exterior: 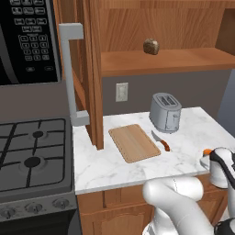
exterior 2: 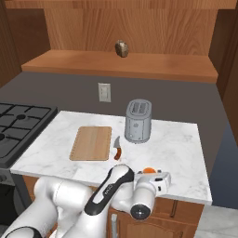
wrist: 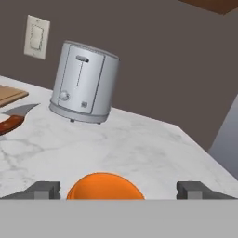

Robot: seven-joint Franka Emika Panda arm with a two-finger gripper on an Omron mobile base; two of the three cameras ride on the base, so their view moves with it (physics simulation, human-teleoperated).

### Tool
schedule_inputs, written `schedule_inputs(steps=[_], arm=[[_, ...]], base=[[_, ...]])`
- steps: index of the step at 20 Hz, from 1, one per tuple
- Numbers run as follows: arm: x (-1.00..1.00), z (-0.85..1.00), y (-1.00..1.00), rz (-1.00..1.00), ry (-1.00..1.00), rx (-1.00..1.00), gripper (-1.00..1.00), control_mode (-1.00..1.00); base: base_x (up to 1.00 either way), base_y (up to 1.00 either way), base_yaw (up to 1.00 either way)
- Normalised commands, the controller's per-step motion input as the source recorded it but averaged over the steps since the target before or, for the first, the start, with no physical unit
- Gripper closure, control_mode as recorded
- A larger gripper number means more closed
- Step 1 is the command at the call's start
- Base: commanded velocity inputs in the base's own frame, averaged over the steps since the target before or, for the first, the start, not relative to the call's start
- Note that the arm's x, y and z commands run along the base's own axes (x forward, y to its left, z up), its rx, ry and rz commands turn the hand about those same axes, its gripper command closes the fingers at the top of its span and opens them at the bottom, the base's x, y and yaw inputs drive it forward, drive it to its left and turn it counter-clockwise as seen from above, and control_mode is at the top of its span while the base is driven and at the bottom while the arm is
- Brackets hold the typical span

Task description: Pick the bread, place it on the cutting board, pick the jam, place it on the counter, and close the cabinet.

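The bread, a small dark speckled chunk, rests on the shelf of the cabinet, whose door stands open. The cutting board lies bare on the counter, left of the toaster. The orange jam sits on the counter near its front edge. My gripper straddles the jam. It is open, and the fingers stand clear of the jar on both sides.
A steel toaster stands behind the jam. An orange-handled knife lies between board and toaster. The stove and a microwave are to the left. The cabinet door's grey handle juts out over the counter's left end.
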Motion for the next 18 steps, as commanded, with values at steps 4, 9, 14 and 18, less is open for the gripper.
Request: schedule_inputs(steps=[4,9,14,18], arm=[[0.00,0.50,0.00,0.00,-0.01,0.00,-1.00,-1.00],[0.00,0.57,0.00,-0.04,0.01,0.00,-1.00,-1.00],[-0.06,0.59,0.00,-0.08,0.07,0.00,-1.00,-1.00],[-0.11,0.51,0.01,-0.09,0.12,0.00,-1.00,-1.00]], base=[[0.00,0.00,0.00],[0.00,0.00,0.00],[0.00,0.00,0.00],[0.00,0.00,0.00]])
